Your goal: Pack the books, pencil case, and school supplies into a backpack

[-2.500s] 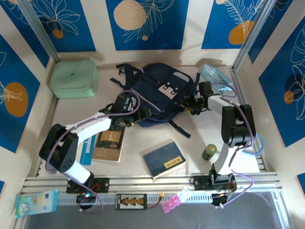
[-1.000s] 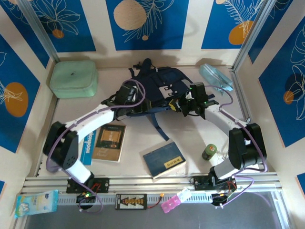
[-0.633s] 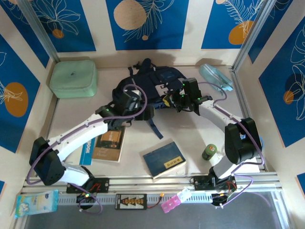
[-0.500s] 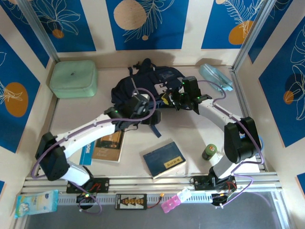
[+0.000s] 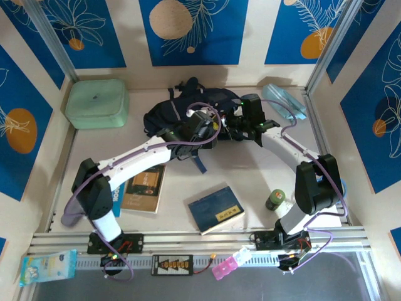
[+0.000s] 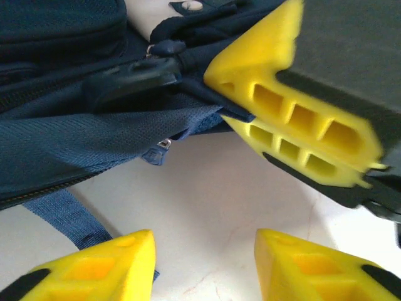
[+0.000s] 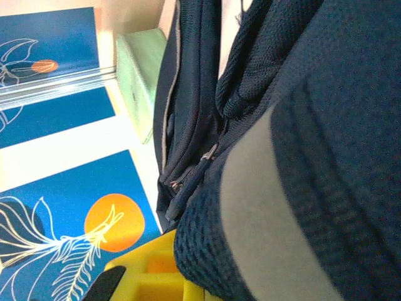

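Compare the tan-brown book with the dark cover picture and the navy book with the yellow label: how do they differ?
The tan-brown book lies left, beside the left arm; the navy book lies centre, clear of both arms. The tan-brown book sits nearly square to the table edge; the navy book is skewed. Both lie flat, closed, outside the navy-blue fabric backpack.

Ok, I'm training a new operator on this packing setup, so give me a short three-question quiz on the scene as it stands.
1. Count: how many books lie flat on the table, outside the backpack?
2. True or false: the left gripper has its jaws apart with nothing between them.
3. Which one grips the backpack's fabric? A: left gripper. B: right gripper. C: neither.

Key
1. Two: the tan book and the navy book.
2. True.
3. B.
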{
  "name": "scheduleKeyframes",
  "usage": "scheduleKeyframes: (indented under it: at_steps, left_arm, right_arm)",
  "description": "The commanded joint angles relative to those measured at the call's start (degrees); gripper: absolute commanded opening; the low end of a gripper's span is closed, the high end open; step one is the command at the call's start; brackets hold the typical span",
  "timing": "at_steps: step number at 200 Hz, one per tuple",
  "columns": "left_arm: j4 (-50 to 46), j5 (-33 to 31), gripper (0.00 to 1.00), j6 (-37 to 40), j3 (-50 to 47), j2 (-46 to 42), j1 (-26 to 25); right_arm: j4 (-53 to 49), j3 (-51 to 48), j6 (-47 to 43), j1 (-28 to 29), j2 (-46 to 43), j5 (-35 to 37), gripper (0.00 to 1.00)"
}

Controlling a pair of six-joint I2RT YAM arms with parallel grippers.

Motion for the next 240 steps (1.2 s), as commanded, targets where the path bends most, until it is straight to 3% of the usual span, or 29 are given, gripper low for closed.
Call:
scheduleKeyframes:
  at_steps: [1, 75, 113, 240]
  left_arm:
    - [-4.9, -4.5, 0.41, 1.3, 3.9, 2.1, 0.6]
    - [-6.5, -5.4, 0.31, 5.2, 10.8, 7.0, 2.8]
    - [-6.4, -5.6, 0.31, 5.4, 12.5, 8.6, 3.0]
    - [-0.5, -14.0, 0.25, 6.7, 9.8, 7.8, 3.1]
  right_arm:
    - [3.8, 3.7, 2.2, -0.2, -0.6, -6.4, 0.0]
    - [2.7, 5.9, 2.9, -0.9, -0.3, -7.7, 0.0]
    - [2.4, 6.3, 3.0, -0.9, -0.2, -8.2, 0.0]
    - [1.1, 6.3, 3.1, -0.1, 0.3, -8.0, 0.0]
